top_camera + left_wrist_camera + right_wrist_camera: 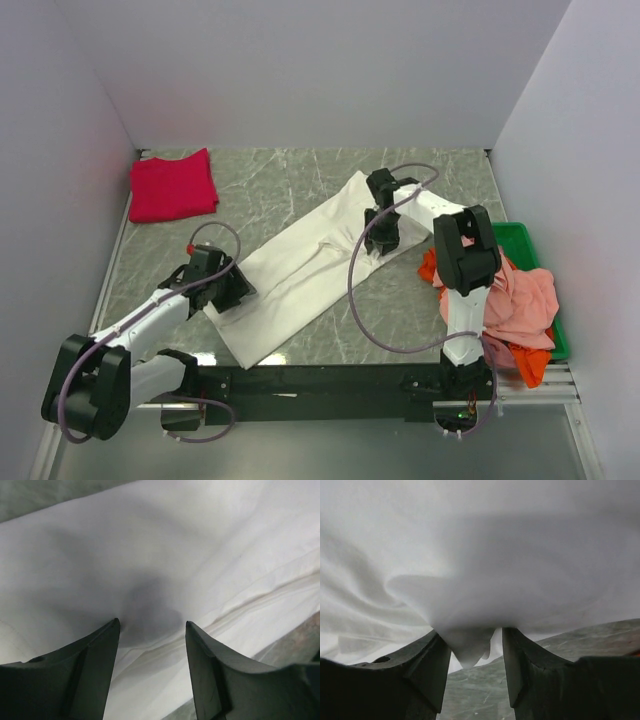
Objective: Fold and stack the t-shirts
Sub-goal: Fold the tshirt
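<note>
Landmark for all positions: the white t-shirt (300,270), lying as a long diagonal band across the middle of the table (300,180).

- Well apart from the white t-shirt, off its far-left side: crimson t-shirt (172,186), already a flat folded square.
- At the near-left end of the white t-shirt: left gripper (228,290), down on the cloth edge. In the wrist view the jaws stand parted over a creased hem, with shadow between them. Cannot tell whether any cloth is actually pinched.
- The white t-shirt itself is folded lengthwise and drawn fairly taut between the two arms. No red print shows on the upper face.
- At its far-right end: right gripper (382,235). Jaws parted around a bunched tuck of white cloth that tents down between them.
- Right of the white t-shirt, near its far end: salmon-pink t-shirt (520,300) and orange t-shirt (533,365), heaped unfolded over the green bin (525,238).

Step in hand (judgement): mid-fold of the white t-shirt, one garment done, two waiting.

Next move calls for: bringing one end over the other with both ends level, keeping tension so the band does not twist, then letting go cleanly.
</note>
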Robot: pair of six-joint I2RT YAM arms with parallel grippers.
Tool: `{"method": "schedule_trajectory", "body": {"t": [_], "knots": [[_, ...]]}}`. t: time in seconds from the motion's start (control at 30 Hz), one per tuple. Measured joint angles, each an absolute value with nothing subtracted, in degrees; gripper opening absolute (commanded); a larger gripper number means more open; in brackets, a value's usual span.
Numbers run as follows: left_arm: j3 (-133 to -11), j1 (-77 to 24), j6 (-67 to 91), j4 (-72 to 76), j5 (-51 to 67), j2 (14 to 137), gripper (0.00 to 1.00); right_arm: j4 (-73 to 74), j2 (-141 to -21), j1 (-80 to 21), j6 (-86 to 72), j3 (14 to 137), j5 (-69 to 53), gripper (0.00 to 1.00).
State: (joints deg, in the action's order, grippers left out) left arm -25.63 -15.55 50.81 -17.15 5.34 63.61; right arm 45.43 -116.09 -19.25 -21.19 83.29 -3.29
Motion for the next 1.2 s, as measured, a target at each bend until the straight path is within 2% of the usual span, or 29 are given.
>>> {"method": "schedule_trajectory", "body": {"t": [0.23,0.47,0.77,1.03,1.2], "knots": [[-25.0,-24.5,55.9,-16.8,6.3,63.6,0.62,51.1,-121.8,-18.8,-20.0,92.1,0.7,0.5],[-26.0,-31.7,60.5,-16.9,7.8,65.7,0.62,59.4,-130.9,-18.4,-18.5,107.7,3.4,0.5],[-32.1,-45.1,65.3,-11.3,15.2,78.0,0.63,64.6,-139.8,-17.5,-18.3,123.6,5.1,0.5],[-42.2,-55.4,65.4,-10.1,18.0,89.6,0.64,66.4,-143.4,-16.9,-18.5,130.5,4.8,0.53],[-43.7,-57.2,65.7,-11.2,17.1,90.2,0.64,66.2,-143.4,-16.6,-18.5,130.4,4.0,0.56]]}}
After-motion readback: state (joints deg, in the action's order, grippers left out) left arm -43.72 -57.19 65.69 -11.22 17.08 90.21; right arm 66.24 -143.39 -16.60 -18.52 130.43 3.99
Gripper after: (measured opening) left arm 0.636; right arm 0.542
